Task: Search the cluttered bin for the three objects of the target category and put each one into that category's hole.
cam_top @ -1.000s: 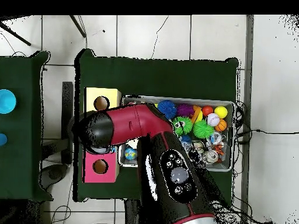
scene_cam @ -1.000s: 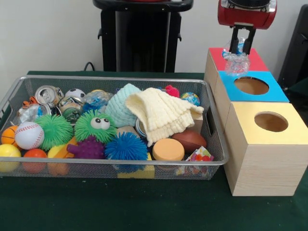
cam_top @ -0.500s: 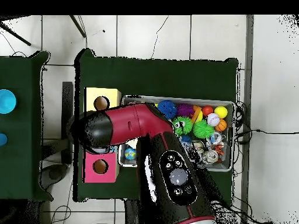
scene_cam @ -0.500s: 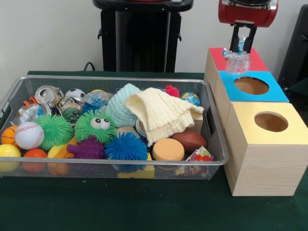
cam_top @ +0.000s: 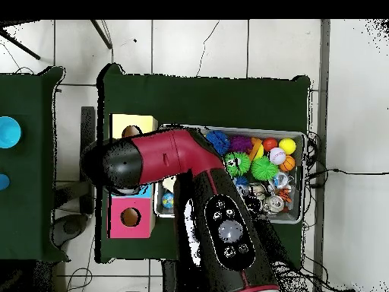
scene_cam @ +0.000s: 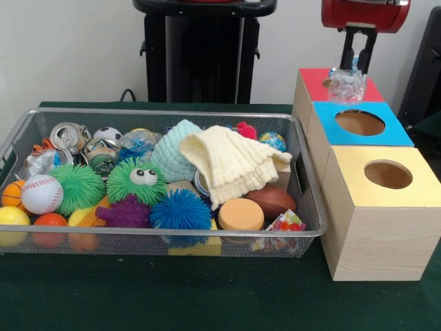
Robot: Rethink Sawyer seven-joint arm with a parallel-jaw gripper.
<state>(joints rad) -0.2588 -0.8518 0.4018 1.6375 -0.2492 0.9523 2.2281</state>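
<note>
1. Front view: in the upper right of the frame the gripper [scene_cam: 359, 58] hangs from the red arm head above the red-topped box [scene_cam: 339, 86].
2. Its two dark fingers [scene_cam: 350, 49] stand a little apart and point straight down. Their tips come down around a crumpled clear plastic bottle [scene_cam: 346, 84]. They pinch it.
3. The bottle is transparent with a bluish glint, crushed into a rough lump. It hangs from the fingers in the air above the boxes, hiding most of the red-topped box's hole. It is so crushed that its long axis and the way it points cannot be made out.
4. The blue box's hole is open, as is that of the yellow-topped box [scene_cam: 386, 176] at lower right.
5. At left the wire mesh bin [scene_cam: 158, 234] on the green desk [scene_cam: 207, 296] holds a cream knitted cloth [scene_cam: 231, 162], a green fuzzy ball with eyes [scene_cam: 140, 181], a baseball [scene_cam: 41, 194] and a crushed can [scene_cam: 67, 135].
6. Overhead view: the red arm [cam_top: 152, 160] lies across the frame's middle and hides the gripper, the bottle and the blue box.
7. The yellow box and the red box [cam_top: 129, 217] show left of the bin, which only this view shows from above.
</note>
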